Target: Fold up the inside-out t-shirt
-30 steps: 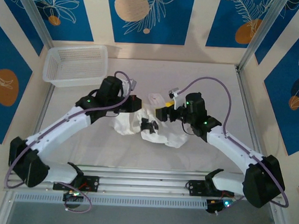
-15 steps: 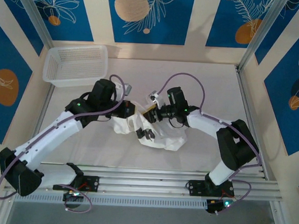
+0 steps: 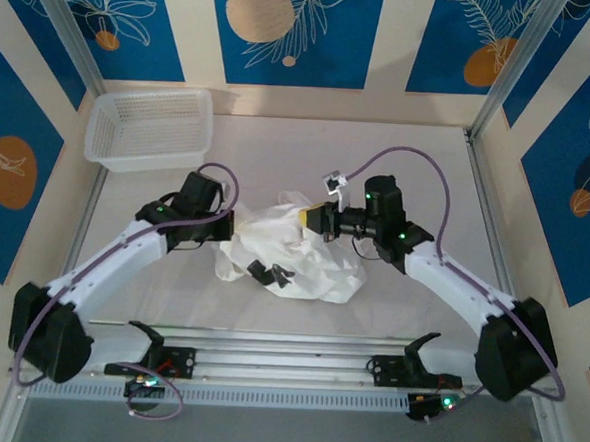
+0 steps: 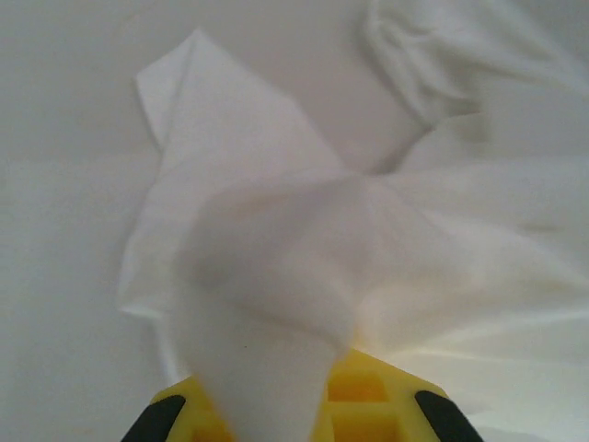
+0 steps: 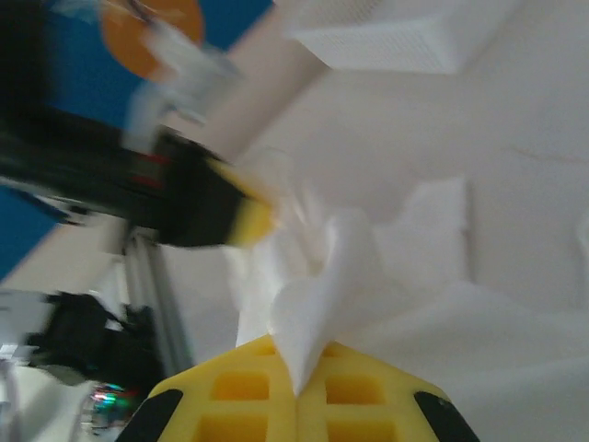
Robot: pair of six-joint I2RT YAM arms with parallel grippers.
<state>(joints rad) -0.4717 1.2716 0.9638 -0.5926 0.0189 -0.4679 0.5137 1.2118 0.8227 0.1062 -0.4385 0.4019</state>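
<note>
On the table, the shirt lies bunched in the middle. It looks soft and floppy. My left gripper pinches its left side, my right gripper its far edge. I'd hold the corners.

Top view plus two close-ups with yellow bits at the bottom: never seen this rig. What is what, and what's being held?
It is a two-armed robot: a left arm and a right arm, bolted at the near edge of a table. The wide picture comes from a fixed camera above and behind them. Each close-up comes from a camera on one wrist, looking out past that arm's own yellow fingers. On the table lie a crumpled white t-shirt and, in the far left corner, a white mesh basket. The left hand pinches the shirt's left side and the right hand pinches its far edge. Both close-ups show cloth clamped between the fingers.
</note>
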